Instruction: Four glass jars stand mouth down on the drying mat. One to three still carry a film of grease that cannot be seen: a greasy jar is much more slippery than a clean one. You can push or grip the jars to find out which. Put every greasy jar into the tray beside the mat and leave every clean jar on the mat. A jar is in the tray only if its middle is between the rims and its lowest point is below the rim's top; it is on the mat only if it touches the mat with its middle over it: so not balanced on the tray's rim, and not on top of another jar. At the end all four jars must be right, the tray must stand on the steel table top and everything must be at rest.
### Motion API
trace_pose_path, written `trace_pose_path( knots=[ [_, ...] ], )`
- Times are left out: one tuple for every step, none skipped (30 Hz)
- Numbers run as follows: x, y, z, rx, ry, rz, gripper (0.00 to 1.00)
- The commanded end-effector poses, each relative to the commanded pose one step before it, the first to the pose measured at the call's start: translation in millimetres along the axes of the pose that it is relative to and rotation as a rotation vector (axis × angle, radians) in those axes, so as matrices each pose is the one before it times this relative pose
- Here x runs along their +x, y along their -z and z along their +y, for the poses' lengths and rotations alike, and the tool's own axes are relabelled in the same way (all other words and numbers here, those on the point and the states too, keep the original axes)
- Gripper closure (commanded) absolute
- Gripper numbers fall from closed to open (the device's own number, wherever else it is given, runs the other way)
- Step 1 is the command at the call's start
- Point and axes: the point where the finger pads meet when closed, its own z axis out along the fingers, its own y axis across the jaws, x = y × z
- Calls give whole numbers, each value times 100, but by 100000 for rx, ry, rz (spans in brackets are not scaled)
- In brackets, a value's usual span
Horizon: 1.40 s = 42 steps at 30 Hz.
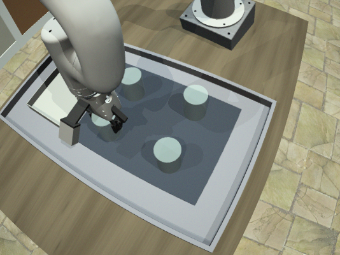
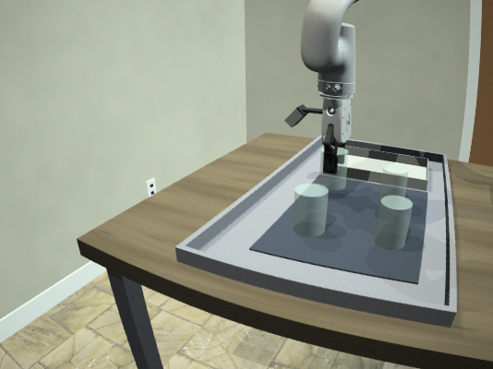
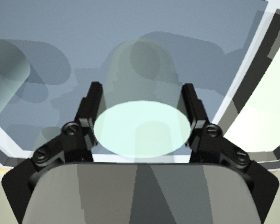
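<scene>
Three pale glass jars stand mouth down on the dark drying mat (image 1: 165,135). My gripper (image 1: 109,125) is shut on the jar at the mat's corner nearest the tray (image 1: 106,127); in the wrist view the fingers press both sides of this jar (image 3: 143,128). It is held just above the mat. The other jars stand free: one at the back (image 1: 132,82), one at the right (image 1: 195,101), one at the front (image 1: 167,154). The white tray (image 1: 51,98) lies just left of the mat and holds no jar.
The steel table top (image 1: 134,186) has a raised rim all round. The arm's base (image 1: 219,14) stands at the back of the wooden table. The wrist camera block (image 1: 69,132) hangs beside the tray's near corner. The arm hides part of the tray.
</scene>
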Motion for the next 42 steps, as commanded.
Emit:
trace_pose_path(
  knots=[
    [75, 1295, 8, -55, -2, 153, 100],
    [0, 266, 0, 0, 0, 0, 100],
    [0, 266, 0, 0, 0, 0, 100],
    [0, 266, 0, 0, 0, 0, 100],
    [0, 266, 0, 0, 0, 0, 100],
    [0, 266, 0, 0, 0, 0, 100],
    [0, 0, 0, 0, 0, 0, 100],
    [0, 0, 0, 0, 0, 0, 100],
    [0, 266, 0, 0, 0, 0, 100],
    [0, 266, 0, 0, 0, 0, 100],
    [0, 266, 0, 0, 0, 0, 100],
    [0, 266, 0, 0, 0, 0, 100],
    [0, 266, 0, 0, 0, 0, 100],
    [0, 266, 0, 0, 0, 0, 100],
    [0, 266, 0, 0, 0, 0, 100],
    [0, 266, 0, 0, 0, 0, 100],
    [0, 266, 0, 0, 0, 0, 100],
    [0, 266, 0, 0, 0, 0, 100],
    [0, 266, 0, 0, 0, 0, 100],
    [0, 266, 0, 0, 0, 0, 100],
    [0, 266, 0, 0, 0, 0, 100],
    [0, 266, 0, 0, 0, 0, 100],
    [0, 266, 0, 0, 0, 0, 100],
    [0, 0, 0, 0, 0, 0, 100],
    [0, 0, 0, 0, 0, 0, 100],
    [0, 266, 0, 0, 0, 0, 100],
    [0, 266, 0, 0, 0, 0, 100],
    [0, 266, 0, 0, 0, 0, 100],
    [0, 266, 0, 0, 0, 0, 100],
    [0, 266, 0, 0, 0, 0, 100],
    [0, 266, 0, 0, 0, 0, 100],
    [0, 266, 0, 0, 0, 0, 100],
    [0, 266, 0, 0, 0, 0, 100],
    [0, 266, 0, 0, 0, 0, 100],
    [0, 266, 0, 0, 0, 0, 100],
    [0, 266, 0, 0, 0, 0, 100],
    [0, 266, 0, 0, 0, 0, 100],
    [0, 266, 0, 0, 0, 0, 100],
    [0, 266, 0, 0, 0, 0, 100],
    [0, 266, 0, 0, 0, 0, 100],
    [0, 0, 0, 0, 0, 0, 100],
    [0, 0, 0, 0, 0, 0, 100]
  ],
)
